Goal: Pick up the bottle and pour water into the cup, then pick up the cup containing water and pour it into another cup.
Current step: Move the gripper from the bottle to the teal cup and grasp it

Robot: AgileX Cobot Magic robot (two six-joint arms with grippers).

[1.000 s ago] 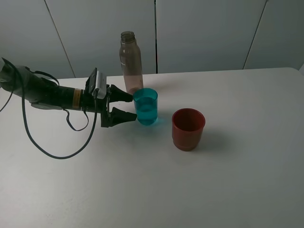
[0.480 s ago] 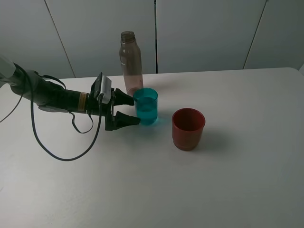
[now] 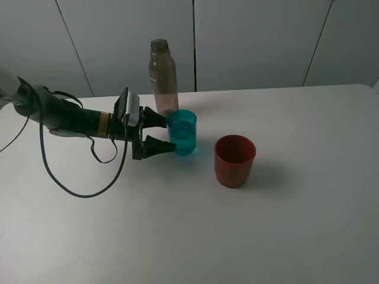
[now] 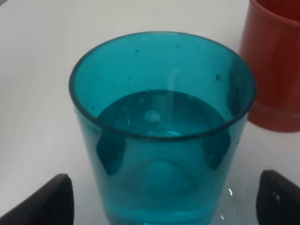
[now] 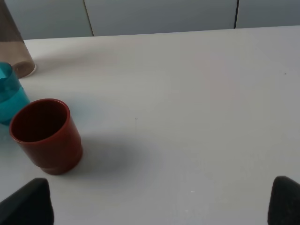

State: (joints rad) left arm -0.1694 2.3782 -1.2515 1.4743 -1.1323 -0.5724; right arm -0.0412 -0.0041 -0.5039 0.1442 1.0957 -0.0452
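The teal cup [image 3: 182,133] stands on the white table with water in it, about half full in the left wrist view [image 4: 161,136]. My left gripper [image 3: 164,134] lies level at the cup's left side, open, one fingertip [image 4: 47,201] on each side of the cup's base and clear of its wall. Just behind the cup the bottle [image 3: 163,77] stands upright without a cap. Right of the teal cup and nearer the front is the red cup [image 3: 234,161], upright and empty [image 5: 44,136]. My right gripper [image 5: 154,206] is open over bare table, well away from the cups.
A black cable [image 3: 71,183] loops from the left arm onto the table [image 3: 296,225]. A pale panelled wall [image 3: 254,41] runs behind the far table edge. The right arm is outside the exterior high view.
The left gripper has slid right towards the teal cup, so its fingertips now reach either side of the cup. The cups and the bottle have not moved.
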